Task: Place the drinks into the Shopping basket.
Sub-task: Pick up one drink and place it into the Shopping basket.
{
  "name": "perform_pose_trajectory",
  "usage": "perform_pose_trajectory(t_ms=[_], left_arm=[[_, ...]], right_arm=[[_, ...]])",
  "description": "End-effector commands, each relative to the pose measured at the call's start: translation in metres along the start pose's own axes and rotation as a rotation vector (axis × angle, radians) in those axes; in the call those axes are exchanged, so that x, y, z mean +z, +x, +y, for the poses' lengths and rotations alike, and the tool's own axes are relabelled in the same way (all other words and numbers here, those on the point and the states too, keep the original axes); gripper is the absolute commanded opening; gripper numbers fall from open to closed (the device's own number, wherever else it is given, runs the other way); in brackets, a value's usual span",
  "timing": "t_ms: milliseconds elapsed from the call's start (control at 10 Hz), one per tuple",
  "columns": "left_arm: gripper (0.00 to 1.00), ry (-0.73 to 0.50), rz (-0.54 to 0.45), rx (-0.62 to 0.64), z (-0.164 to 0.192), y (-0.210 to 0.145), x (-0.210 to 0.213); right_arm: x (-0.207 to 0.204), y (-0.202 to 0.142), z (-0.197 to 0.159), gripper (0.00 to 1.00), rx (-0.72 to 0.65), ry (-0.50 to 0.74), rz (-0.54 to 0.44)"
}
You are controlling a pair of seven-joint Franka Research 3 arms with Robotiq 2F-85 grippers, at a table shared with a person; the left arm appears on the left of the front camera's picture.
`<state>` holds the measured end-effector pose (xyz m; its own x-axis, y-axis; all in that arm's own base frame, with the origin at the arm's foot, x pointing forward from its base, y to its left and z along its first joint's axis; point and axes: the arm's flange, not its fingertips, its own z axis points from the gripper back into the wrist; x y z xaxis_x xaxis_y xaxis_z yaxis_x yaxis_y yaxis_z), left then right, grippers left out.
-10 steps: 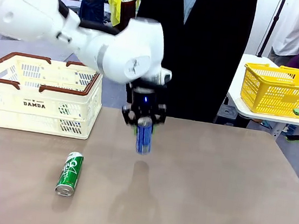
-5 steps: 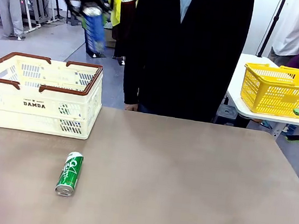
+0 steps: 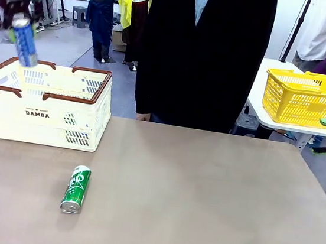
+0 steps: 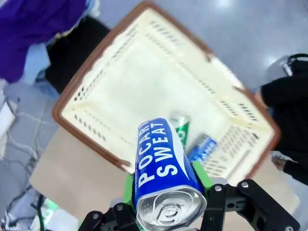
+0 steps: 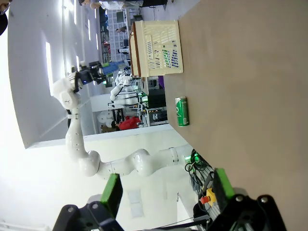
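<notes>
The slim blue metal can [image 4: 163, 168] with white "POCARI SWEAT" lettering and a silver pull-tab end is clamped between the green pads of the left pincer [image 4: 166, 192], whose black jaws stand narrow around its smooth round body. In the front view this blue can [image 3: 25, 42] hangs tilted in the air above the near-left part of the large cream-white slotted plastic shopping basket [image 3: 43, 104], which has a dark brown rim, brown handles and "DAMDA" printed on its side.

The worktop [image 3: 201, 198] is a flat, matt grey-brown surface. The basket stands at its far left corner. A slim green metal can [image 3: 76, 189] with white lettering and silver ends lies on its side on the worktop, well in front of the basket and apart from it. A person in a dark coat [image 3: 207, 50] stands at the far edge. Behind, to the right, a bright yellow mesh basket [image 3: 306, 95] sits on a white side table, and the floor is pale grey.

Seen from the left wrist, the basket's slotted walls frame a pale floor on which two cans already lie side by side: a green one [image 4: 181, 126] and a blue one [image 4: 202, 147].

The right pincer [image 5: 166, 190] stands wide, its green pads well apart and holding nothing, off the worktop's edge.
</notes>
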<state>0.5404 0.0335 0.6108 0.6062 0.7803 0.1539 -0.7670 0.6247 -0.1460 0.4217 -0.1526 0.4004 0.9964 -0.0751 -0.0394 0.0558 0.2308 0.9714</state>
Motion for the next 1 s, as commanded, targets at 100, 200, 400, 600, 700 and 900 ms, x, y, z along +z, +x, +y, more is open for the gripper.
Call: perform_pose_trajectory(t_ms=[100,200,400,600,700,900], left_arm=[[0.0,0.005,0.127,0.104,0.014,-0.011,-0.032],[0.0,0.017,0.054,0.037,0.014,0.003,-0.028],[0.0,0.017,0.054,0.037,0.014,0.003,-0.028],[0.0,0.019,0.082,0.045,0.016,0.0,-0.038],[0.0,0.068,0.156,-0.475,0.001,0.006,-0.052],[0.0,0.062,0.273,-0.923,-0.004,0.025,-0.081]], right_arm=[[0.002,-0.002,0.002,1.0,0.014,0.001,0.015],[0.002,-0.002,0.002,1.0,0.014,0.001,0.015],[0.002,-0.002,0.002,1.0,0.014,0.001,0.015],[0.002,-0.002,0.002,1.0,0.014,0.001,0.015],[0.002,-0.002,0.002,1.0,0.014,0.001,0.015],[0.002,-0.002,0.002,1.0,0.014,0.001,0.015]])
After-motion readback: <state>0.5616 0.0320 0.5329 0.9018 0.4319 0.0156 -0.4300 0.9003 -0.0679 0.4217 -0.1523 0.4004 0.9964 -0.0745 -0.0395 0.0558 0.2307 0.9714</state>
